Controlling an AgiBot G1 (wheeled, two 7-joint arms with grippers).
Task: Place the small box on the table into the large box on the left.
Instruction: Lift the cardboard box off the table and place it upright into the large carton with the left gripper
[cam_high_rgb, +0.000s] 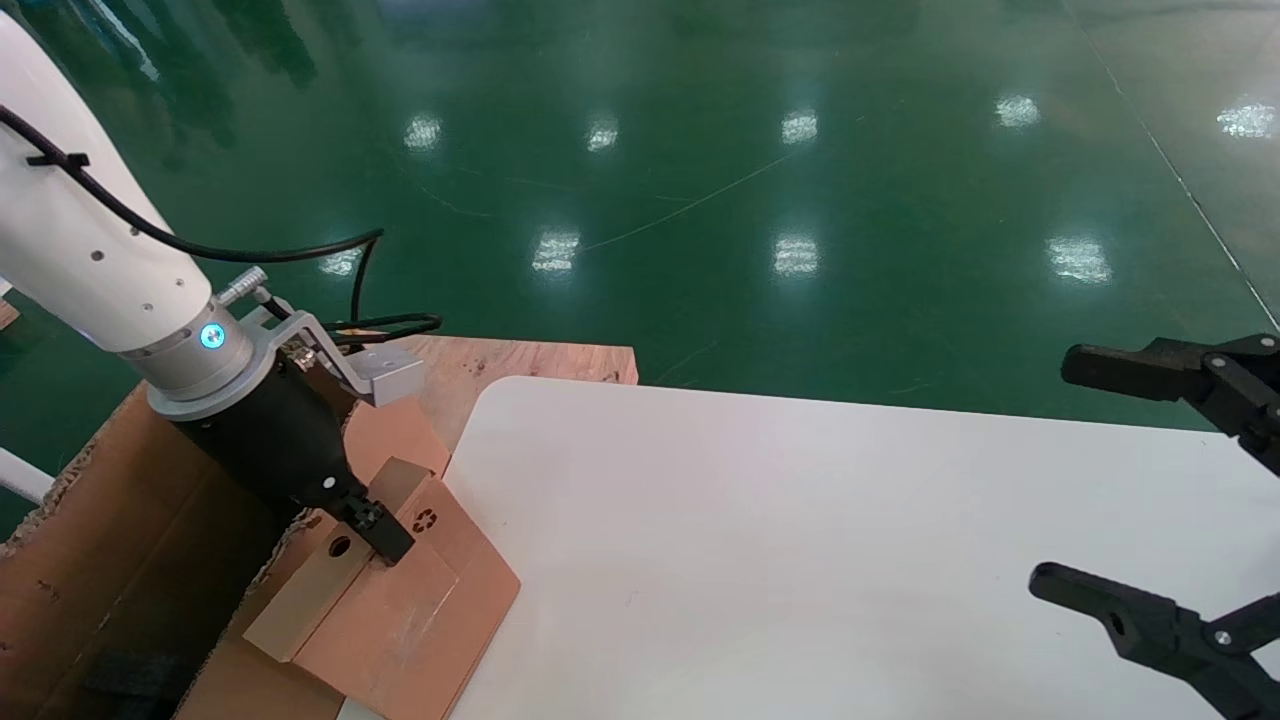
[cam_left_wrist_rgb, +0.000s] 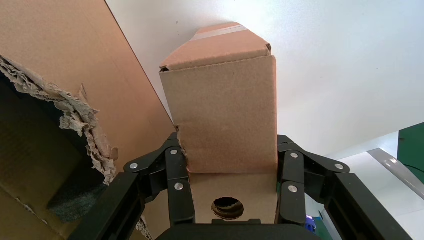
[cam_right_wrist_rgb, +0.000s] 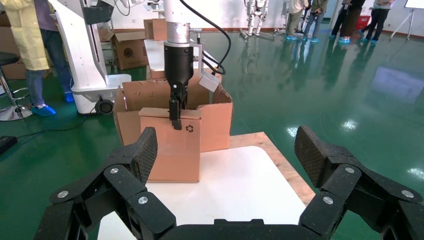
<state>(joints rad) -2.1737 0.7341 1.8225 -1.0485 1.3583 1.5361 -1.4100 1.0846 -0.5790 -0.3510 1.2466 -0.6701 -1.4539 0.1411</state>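
The large box (cam_high_rgb: 110, 560) stands at far left, its torn flap edges and dark foam just beside the left gripper (cam_high_rgb: 385, 535). That gripper is closed on the upper end of the small box (cam_high_rgb: 400, 600), a finger pressed to each side near the round hole. Below the gripper, the small box stands at the left edge of the table (cam_high_rgb: 800, 560), just beside the large box. A plywood board (cam_high_rgb: 520, 360) pokes out behind the table's rounded corner. Beyond lies a glossy green floor (cam_high_rgb: 700, 180) with lamp reflections. Far right of the left gripper, the right gripper (cam_high_rgb: 1120, 480) hovers over the table, jaws wide apart, holding nothing.
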